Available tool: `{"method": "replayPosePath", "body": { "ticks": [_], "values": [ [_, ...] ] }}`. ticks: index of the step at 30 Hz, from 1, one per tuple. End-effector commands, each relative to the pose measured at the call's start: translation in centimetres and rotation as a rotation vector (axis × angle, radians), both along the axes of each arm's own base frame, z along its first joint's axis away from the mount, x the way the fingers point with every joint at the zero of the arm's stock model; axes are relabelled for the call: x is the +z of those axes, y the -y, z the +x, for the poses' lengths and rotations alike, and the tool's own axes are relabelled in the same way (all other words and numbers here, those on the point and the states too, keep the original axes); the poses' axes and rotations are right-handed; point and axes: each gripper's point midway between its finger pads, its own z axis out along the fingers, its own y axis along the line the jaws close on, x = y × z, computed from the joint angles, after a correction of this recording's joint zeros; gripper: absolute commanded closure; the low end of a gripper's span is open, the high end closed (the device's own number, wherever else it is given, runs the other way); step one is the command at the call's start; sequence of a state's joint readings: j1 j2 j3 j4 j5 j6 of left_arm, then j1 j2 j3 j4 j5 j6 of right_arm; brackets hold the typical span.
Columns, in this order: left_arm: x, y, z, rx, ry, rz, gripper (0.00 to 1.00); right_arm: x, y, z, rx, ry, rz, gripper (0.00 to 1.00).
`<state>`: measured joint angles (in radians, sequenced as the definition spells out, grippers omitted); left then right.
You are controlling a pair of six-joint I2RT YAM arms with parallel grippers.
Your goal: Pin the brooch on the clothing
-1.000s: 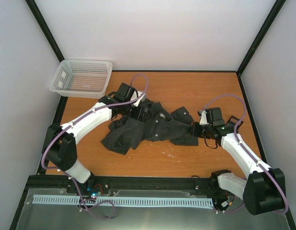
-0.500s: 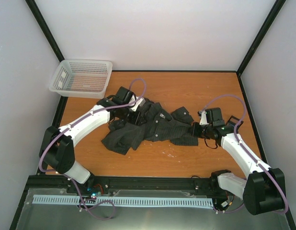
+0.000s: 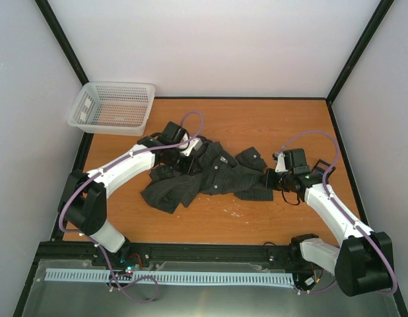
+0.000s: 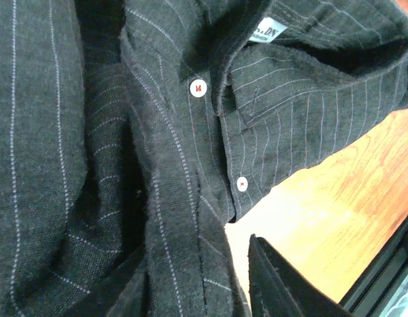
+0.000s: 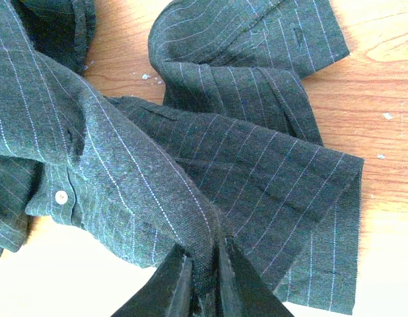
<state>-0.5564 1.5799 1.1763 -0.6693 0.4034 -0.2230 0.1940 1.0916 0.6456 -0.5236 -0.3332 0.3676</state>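
The clothing [image 3: 210,175], a dark pinstriped shirt with white buttons [image 4: 199,88], lies crumpled mid-table. My left gripper [image 3: 184,154] hangs over its collar end. In the left wrist view a fold beside the placket [image 4: 164,251] lies between the jaws. One dark finger [image 4: 276,284] shows at the lower right, with a sliver of bright table between it and the cloth; the other finger shows at the lower left. My right gripper [image 5: 204,254] is shut on a pinched ridge of shirt fabric [image 5: 158,178] at the garment's right end [image 3: 270,178]. The brooch is out of view.
A white mesh basket [image 3: 111,105] stands at the back left corner. Small white flecks [image 3: 234,210] lie on the orange table [image 3: 276,125] in front of the shirt. Black frame rails border the table on all sides.
The left gripper has shifted slightly toward the front and down at the shirt's collar end, and its jaws have narrowed around the fold. The right arm and its grip have not moved.
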Motion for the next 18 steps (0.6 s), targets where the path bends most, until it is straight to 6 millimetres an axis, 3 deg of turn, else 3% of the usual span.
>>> {"method": "replayPosePath", "body": {
  "ticks": [1,4,6,9,13,18],
  "values": [
    [-0.5,-0.2,0.1,0.007,-0.004,0.010,0.71,0.4,0.2,0.2,-0.018,0.015,0.014,0.88],
    [0.9,-1.0,1.1,0.034,0.072,0.046,0.92,0.8,0.2,0.3,-0.016,0.025,0.015,0.90],
    [2.9,-1.7,2.2,0.064,0.161,0.067,0.98,1.7,0.2,0.8,-0.018,0.057,0.011,0.93],
    [6.8,-2.9,4.0,0.121,0.309,0.093,0.99,5.0,0.4,2.0,-0.024,0.150,0.001,0.97],
    [13.6,-4.7,5.7,0.210,0.531,0.097,0.99,11.6,1.7,4.1,-0.065,0.338,-0.059,0.97],
    [25.4,-5.8,5.1,0.233,0.867,-0.029,0.99,24.4,3.8,4.6,-0.150,0.671,-0.120,0.97]
  ]
}}
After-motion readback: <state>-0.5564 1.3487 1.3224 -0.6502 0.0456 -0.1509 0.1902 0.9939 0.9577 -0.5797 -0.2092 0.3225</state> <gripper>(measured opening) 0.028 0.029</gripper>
